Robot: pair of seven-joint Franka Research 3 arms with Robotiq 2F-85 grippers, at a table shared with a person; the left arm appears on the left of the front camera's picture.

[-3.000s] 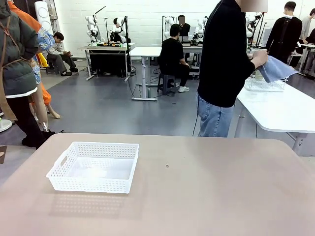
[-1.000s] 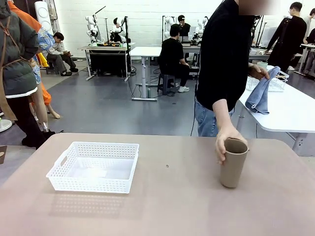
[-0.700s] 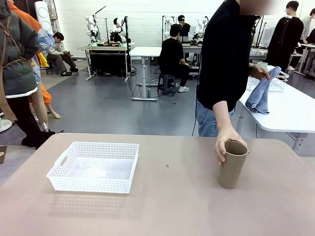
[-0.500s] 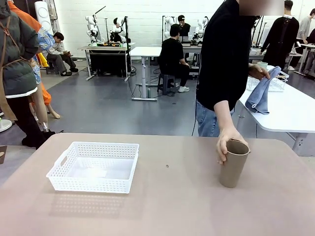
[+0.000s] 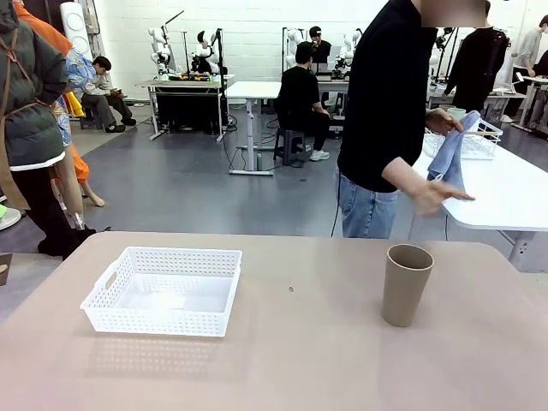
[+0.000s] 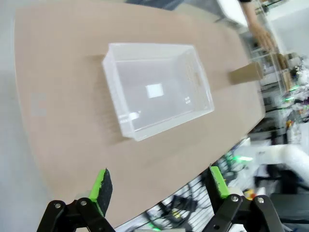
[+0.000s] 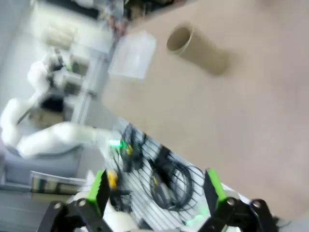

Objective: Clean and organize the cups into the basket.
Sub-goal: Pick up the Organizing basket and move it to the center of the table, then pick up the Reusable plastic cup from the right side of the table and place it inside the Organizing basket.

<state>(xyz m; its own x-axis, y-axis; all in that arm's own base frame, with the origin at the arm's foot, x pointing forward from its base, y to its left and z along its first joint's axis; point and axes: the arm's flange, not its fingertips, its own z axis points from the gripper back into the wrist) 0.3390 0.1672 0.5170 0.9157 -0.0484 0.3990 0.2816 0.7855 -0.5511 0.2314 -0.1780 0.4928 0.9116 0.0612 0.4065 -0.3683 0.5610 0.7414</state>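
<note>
Cup set down, hand gone
The person's hand (image 5: 438,193) has let go of the tan cup (image 5: 406,284) and drawn back toward the blue cloth (image 5: 447,158). The cup now stands upright and alone on the right of the table (image 5: 300,360), well apart from the empty basket (image 5: 163,291), so it looks free to pick. Left gripper (image 6: 159,181) and right gripper (image 7: 155,188) both gape wide, holding nothing. The right wrist view is smeared, and the cup's inside is too dim to judge

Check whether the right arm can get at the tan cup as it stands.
Probably yes. The tan cup stands upright on bare table at the right, nothing beside it; the person's hand is off it. The right gripper is open.
</note>
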